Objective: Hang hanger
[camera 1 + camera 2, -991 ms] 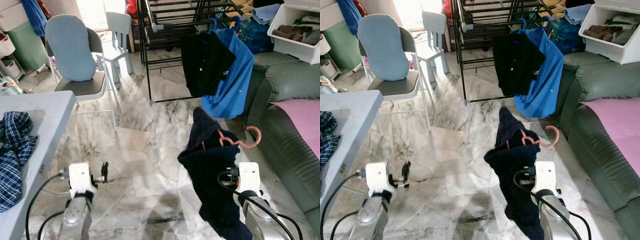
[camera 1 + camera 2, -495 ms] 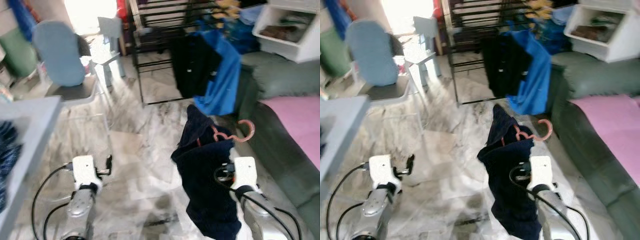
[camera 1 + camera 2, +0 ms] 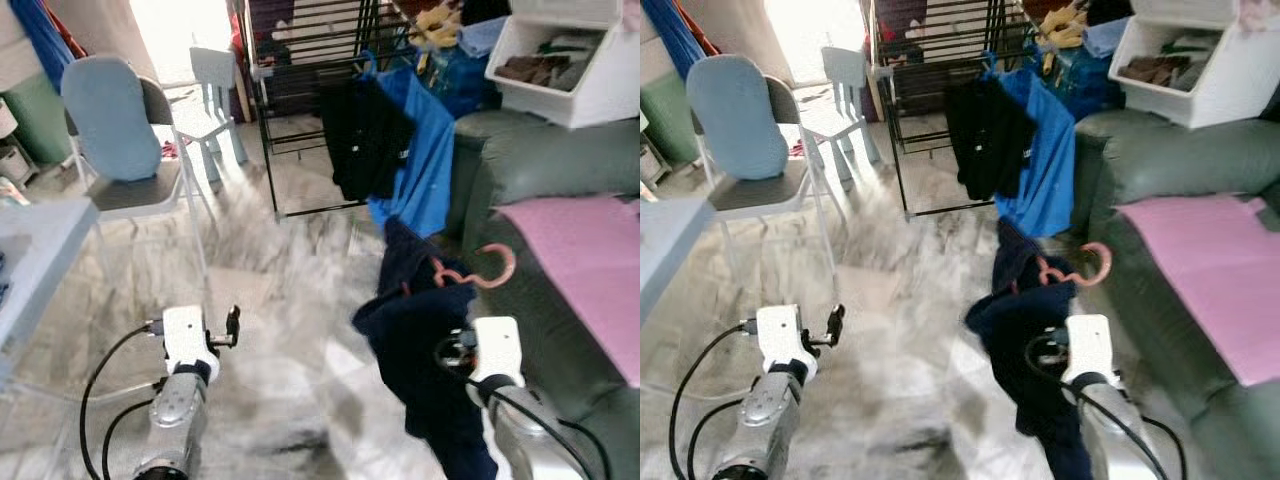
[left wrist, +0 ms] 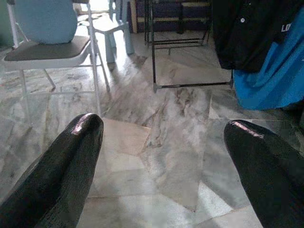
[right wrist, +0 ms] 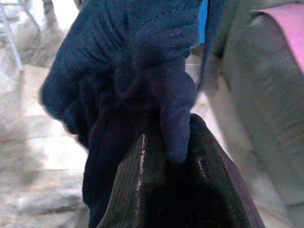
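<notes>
1. Far left, a folding chair (image 3: 130,150) with a pale blue cushion stands on the marble floor (image 3: 300,290), with a small white plastic chair (image 3: 215,85) just behind it.
2. The left gripper (image 3: 232,325) hangs low at the near left, holding nothing; in its wrist view the fingers (image 4: 71,166) are spread wide apart over bare floor.
3. In the middle, far, a black drying rack (image 3: 300,60) carries a black shirt (image 3: 362,135) and a blue shirt (image 3: 420,160) side by side.
4. The pink hanger (image 3: 478,275) is at the near right, its hook sticking out free toward the green sofa (image 3: 540,180), well short of the rack.
5. A dark navy garment (image 3: 425,350) drapes over it, limp and bulky, so I'd expect the load to swing and sag.
6. The right gripper (image 5: 171,156) has its fingers clamped on a fold of that cloth. Soft fabric can slip; the stiff hanger neck looks the surer place to hold.
</notes>
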Robot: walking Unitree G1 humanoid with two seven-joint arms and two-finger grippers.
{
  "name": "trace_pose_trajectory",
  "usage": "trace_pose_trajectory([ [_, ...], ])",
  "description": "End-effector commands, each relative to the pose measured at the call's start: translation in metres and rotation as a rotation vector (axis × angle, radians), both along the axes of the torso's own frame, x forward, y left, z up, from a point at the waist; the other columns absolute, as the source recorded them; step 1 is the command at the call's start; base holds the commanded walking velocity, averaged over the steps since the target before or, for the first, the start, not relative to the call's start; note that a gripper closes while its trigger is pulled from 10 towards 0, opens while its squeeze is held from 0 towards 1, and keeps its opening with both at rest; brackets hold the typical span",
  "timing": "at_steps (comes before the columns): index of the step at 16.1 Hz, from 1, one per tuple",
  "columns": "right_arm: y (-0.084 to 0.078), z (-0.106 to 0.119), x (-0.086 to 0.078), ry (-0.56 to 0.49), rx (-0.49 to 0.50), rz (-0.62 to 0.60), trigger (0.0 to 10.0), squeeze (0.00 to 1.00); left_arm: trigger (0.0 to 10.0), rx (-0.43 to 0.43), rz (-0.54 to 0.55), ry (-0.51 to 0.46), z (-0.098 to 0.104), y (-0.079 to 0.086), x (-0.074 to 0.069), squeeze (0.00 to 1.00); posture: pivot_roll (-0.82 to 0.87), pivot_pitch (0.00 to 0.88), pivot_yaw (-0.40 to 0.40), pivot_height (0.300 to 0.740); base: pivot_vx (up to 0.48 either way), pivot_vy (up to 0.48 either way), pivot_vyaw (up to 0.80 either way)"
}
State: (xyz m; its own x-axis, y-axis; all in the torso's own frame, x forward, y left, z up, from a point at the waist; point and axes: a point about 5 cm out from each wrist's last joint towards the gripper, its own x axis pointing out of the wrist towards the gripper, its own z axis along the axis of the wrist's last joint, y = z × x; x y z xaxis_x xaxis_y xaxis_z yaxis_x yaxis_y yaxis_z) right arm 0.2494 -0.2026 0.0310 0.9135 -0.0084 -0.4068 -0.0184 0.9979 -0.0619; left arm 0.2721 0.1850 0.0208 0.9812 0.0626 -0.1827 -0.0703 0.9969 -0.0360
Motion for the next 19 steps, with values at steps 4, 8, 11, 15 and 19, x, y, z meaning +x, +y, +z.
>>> trace_pose_trajectory([
  [4, 0.0128, 0.0121, 0.0073, -0.06, 0.021, 0.066, 10.0, 0.0, 10.0, 0.005, 0.05, 0.029, -0.002, 0.0089, -0.0019, 0.0, -0.17, 0.0, 0.077, 0.74, 0.0, 0.0, 0.16],
  [8, 0.0138, 0.0137, 0.0089, -0.063, 0.022, 0.071, 10.0, 0.0, 10.0, -0.001, 0.056, 0.036, -0.003, 0.0092, -0.0017, 0.0, -0.17, 0.0, 0.08, 0.74, 0.0, 0.0, 0.73],
  [11, 0.0154, 0.0146, 0.0099, -0.065, 0.012, 0.093, 10.0, 0.0, 10.0, -0.004, 0.058, 0.032, -0.0017, 0.0086, 0.0001, 0.0, -0.17, 0.0, 0.077, 0.74, 0.256, 0.0, 0.0],
  [15, 0.0186, 0.0168, 0.0134, -0.073, 0.013, 0.102, 10.0, 0.0, 10.0, -0.001, 0.058, 0.035, -0.0019, 0.0087, 0.0004, 0.0, -0.17, 0.0, 0.069, 0.74, 0.257, 0.0, 0.0],
  [19, 0.0175, 0.0183, 0.0146, -0.081, -0.01, 0.093, 10.0, 0.0, 10.0, -0.008, 0.06, 0.035, -0.0022, 0.0076, 0.0012, 0.0, -0.17, 0.0, 0.069, 0.74, 0.278, 0.0, 0.0],
])
